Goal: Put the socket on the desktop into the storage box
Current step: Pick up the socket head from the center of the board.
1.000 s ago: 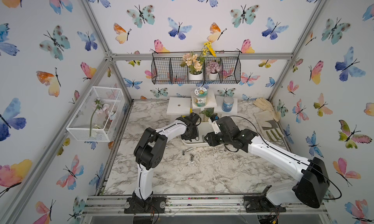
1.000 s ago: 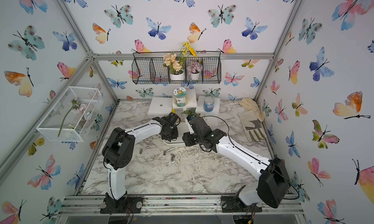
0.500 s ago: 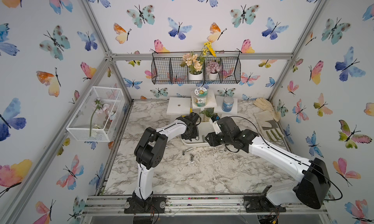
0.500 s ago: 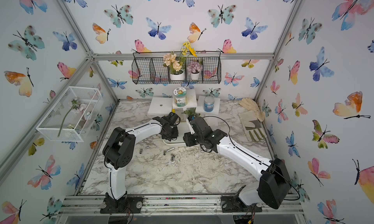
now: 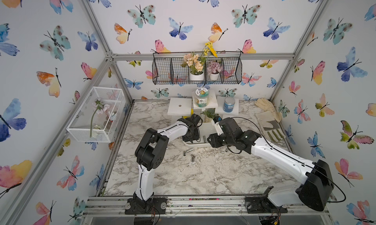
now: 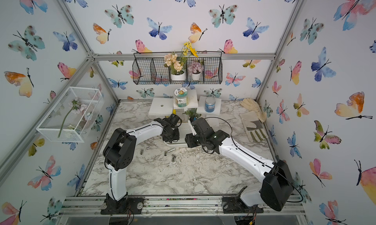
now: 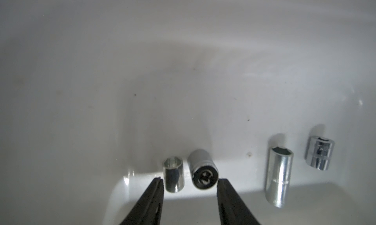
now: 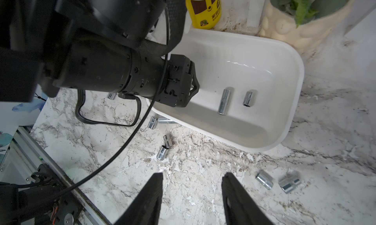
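The storage box [image 8: 299,81] sits at the far middle of the desktop [image 8: 325,142]. The left gripper [image 7: 190,182] reaches down inside it, jaws partly spread and clamping nothing. 2 sockets lie side by side on the box floor right at its tips: a small bright socket [image 7: 174,174] next to one finger and a dark-ended socket [image 7: 204,174], slightly blurred, next to the other. Whether the tips brush them I cannot tell. Further right in the box, well apart from that gripper, lie a long socket [image 8: 224,101] and a stubby socket [image 8: 248,99], close together but not touching.

The right gripper [image 8: 192,177] hangs over bare desktop near the box's right end, on its near side. Its jaws are spread, with nothing between them. A pair of sockets [image 8: 264,179] lies on the desktop just beside one of its fingertips, outside the gap. Other sockets lie loose on the desktop to the left: an angled pair [image 8: 162,152] touching each other, a wall pair [image 8: 152,122] close against the box's near wall, and two more farther left, on the near side of the left forearm.
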